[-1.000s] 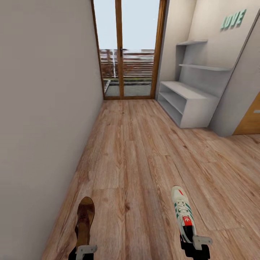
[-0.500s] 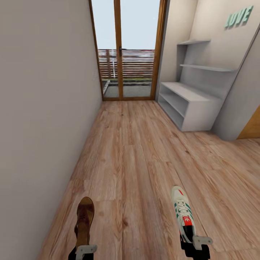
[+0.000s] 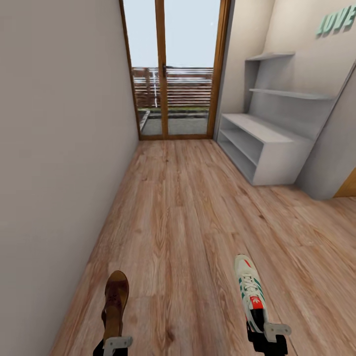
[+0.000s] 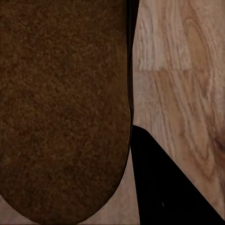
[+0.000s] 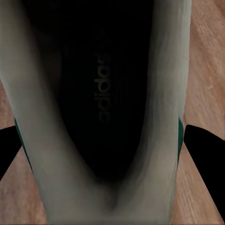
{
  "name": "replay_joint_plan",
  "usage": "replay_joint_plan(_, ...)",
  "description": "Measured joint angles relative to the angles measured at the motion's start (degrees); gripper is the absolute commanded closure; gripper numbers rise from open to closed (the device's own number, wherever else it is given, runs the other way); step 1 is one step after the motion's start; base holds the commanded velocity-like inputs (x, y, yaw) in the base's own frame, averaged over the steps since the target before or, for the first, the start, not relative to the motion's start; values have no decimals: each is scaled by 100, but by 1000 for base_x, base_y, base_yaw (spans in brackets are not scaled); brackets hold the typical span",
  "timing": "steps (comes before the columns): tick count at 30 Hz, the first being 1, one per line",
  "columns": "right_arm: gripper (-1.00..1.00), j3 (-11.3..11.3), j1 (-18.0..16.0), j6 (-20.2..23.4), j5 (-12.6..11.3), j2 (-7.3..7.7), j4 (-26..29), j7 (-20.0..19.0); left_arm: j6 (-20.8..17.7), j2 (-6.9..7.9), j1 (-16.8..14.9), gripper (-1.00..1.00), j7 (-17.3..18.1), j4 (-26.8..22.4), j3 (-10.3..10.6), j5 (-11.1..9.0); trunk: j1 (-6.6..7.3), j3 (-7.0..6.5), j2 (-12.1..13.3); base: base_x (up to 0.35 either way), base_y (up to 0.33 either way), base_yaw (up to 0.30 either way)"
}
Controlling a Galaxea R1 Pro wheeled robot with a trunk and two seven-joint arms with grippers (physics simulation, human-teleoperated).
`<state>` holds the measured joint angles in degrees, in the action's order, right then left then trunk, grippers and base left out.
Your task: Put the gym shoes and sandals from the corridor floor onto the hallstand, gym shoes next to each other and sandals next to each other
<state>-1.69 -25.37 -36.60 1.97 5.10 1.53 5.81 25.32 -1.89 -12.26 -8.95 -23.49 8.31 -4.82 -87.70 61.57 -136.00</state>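
Left side first: the left claw (image 3: 117, 342) is clamped on the heel end of a brown sandal (image 3: 115, 299), carrying it toe-forward above the corridor floor (image 3: 183, 207), and the left wrist view has the sandal's brown surface (image 4: 63, 110) pressed right up against the lens with one dark finger (image 4: 164, 187) alongside it, so that hold looks tight but sits at the very back of the shoe. That is the worry here, because a long sandal pinched by its heel can swing or droop at the toe if the base jolts. Moving across, open planks lie ahead with the glass door (image 3: 170, 69) at the far end, and the left wall runs close beside the sandal, so a drift that way could scrape the toe and twist it loose. On the right, the right claw (image 3: 267, 335) is closed on the heel of a gym shoe (image 3: 251, 290), toe pointing forward, and the right wrist view looks straight down into its dark opening (image 5: 103, 108) with a finger (image 5: 204, 150) showing on each side. A heel-collar pinch on soft material may slip under the sneaker's weight, I would judge. Far right, the hallstand (image 3: 262, 143) stands against the wall, well apart, its low tabletop and shelf bare as far as I can see; approach too fast or too square and the protruding toes could strike its front edge before the shoes clear it.
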Motion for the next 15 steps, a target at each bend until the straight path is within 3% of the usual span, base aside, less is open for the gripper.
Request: replay_joint_plan(15,100,0,0,1,0,0,0,0,1,0,0,100,0,17,0,-2,0,0,0,340,0,0)
